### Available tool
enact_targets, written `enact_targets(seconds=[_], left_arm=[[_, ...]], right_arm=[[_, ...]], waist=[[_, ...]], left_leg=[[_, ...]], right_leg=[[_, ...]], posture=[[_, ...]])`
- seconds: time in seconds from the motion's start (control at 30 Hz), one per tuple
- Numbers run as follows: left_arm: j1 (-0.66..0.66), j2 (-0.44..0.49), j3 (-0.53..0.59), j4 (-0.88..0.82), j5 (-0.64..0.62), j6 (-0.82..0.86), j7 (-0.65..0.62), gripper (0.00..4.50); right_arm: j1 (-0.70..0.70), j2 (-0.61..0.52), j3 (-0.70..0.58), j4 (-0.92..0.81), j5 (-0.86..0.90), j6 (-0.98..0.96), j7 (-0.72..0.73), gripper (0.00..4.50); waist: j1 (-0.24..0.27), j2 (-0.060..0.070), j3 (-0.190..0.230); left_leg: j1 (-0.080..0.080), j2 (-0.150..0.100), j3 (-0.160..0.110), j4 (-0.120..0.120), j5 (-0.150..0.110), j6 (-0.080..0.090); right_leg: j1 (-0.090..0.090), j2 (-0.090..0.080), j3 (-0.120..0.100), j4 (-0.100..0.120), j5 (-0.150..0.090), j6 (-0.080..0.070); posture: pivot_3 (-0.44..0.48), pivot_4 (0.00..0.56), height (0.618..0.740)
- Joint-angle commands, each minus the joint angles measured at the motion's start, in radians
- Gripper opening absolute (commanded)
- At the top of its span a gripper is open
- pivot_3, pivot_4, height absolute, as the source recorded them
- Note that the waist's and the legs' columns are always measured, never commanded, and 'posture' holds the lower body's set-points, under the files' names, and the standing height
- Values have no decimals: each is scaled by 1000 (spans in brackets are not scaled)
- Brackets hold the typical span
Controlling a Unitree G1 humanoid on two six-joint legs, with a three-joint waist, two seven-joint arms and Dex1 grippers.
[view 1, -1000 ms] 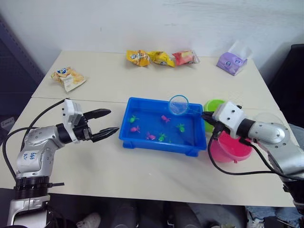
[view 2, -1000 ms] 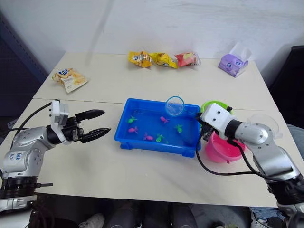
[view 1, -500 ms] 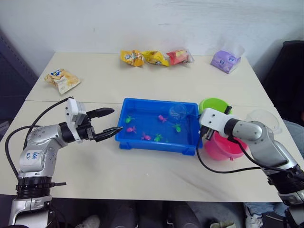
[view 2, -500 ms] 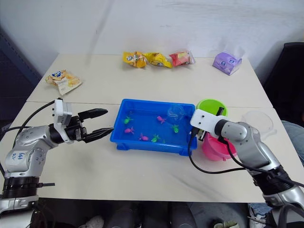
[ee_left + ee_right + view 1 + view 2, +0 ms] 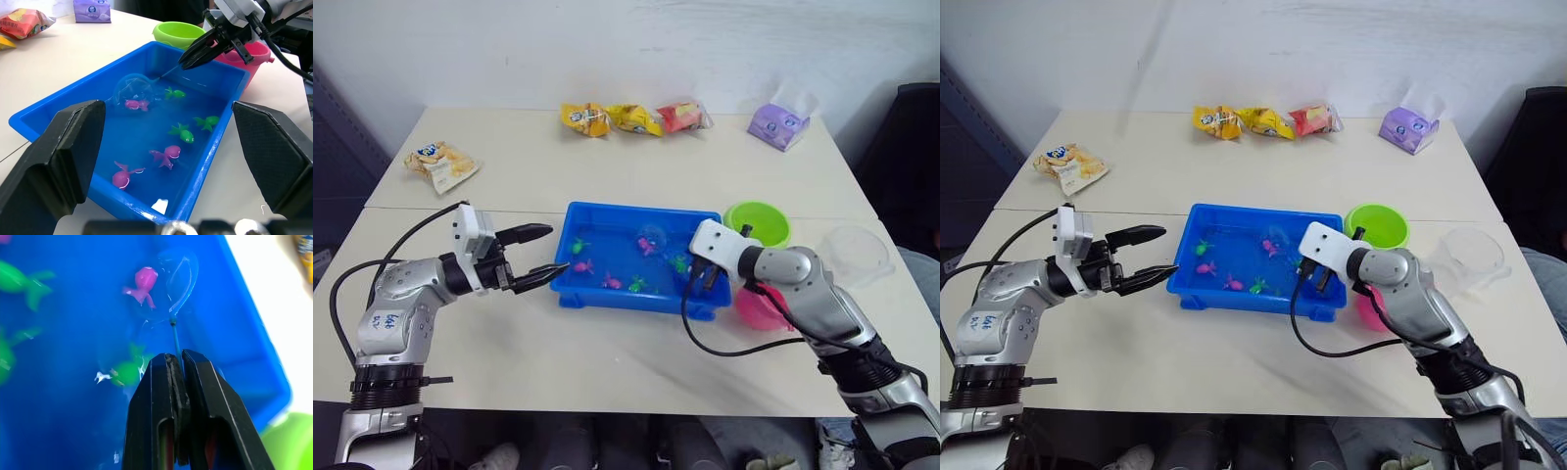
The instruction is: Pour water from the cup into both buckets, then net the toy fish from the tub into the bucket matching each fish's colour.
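1. The net (image 5: 177,280) sits dipped in the water of the blue tub (image 5: 607,300), its hoop right by a pink fish (image 5: 142,283).
2. The right gripper (image 5: 177,363) has its fingers pinched tight on the net's thin handle, reaching over the tub's end nearest the buckets.
3. The green bucket (image 5: 759,221) and pink bucket (image 5: 756,305) stand just beside that end.
4. The left gripper (image 5: 540,257) hovers just beside the opposite end, fingers spread apart.
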Motion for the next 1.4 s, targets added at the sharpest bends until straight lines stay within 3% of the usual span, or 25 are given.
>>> enact_targets(seconds=[0.03,0.4,0.8,1.0,1.17,1.27,1.4], left_arm=[[2,-2,4,-23,-20,-17,-4,4437],[-12,-10,-11,1,-16,-31,-15,4437],[-96,-59,-86,17,-31,-22,-79,4437],[-182,-111,-145,65,-28,-14,-119,4437],[-234,-146,-187,120,-18,-19,-158,4437],[-252,-161,-206,142,-14,-22,-173,4437],[-268,-179,-223,156,-9,-24,-180,4437]], right_arm=[[2,4,-86,-81,89,100,38,0],[32,-27,-347,-169,426,473,123,0],[251,-108,-897,-410,867,724,138,0],[480,-160,-1127,-485,932,676,137,0],[731,-101,-1324,-567,940,607,124,0],[819,-30,-1361,-584,892,471,101,0],[940,43,-1317,-542,756,220,118,0]], waist=[[0,0,0],[1,0,0],[7,0,0],[27,0,0],[32,0,0],[25,0,0],[25,0,0]], left_leg=[[0,0,0,0,0,0],[0,0,0,-4,0,0],[0,0,0,-9,0,0],[0,0,0,-9,0,1],[0,0,0,-10,0,0],[1,0,1,-9,0,1],[3,-1,1,-10,0,1]], right_leg=[[0,0,0,0,0,0],[0,0,0,-3,0,0],[0,0,0,-4,0,0],[0,0,0,-8,0,0],[2,1,0,-5,0,1],[2,1,1,-5,1,2],[3,1,2,-8,1,2]], posture=[[0,150,740],[0,150,740],[0,150,740],[0,150,740],[0,150,740],[0,150,740],[0,150,740]])
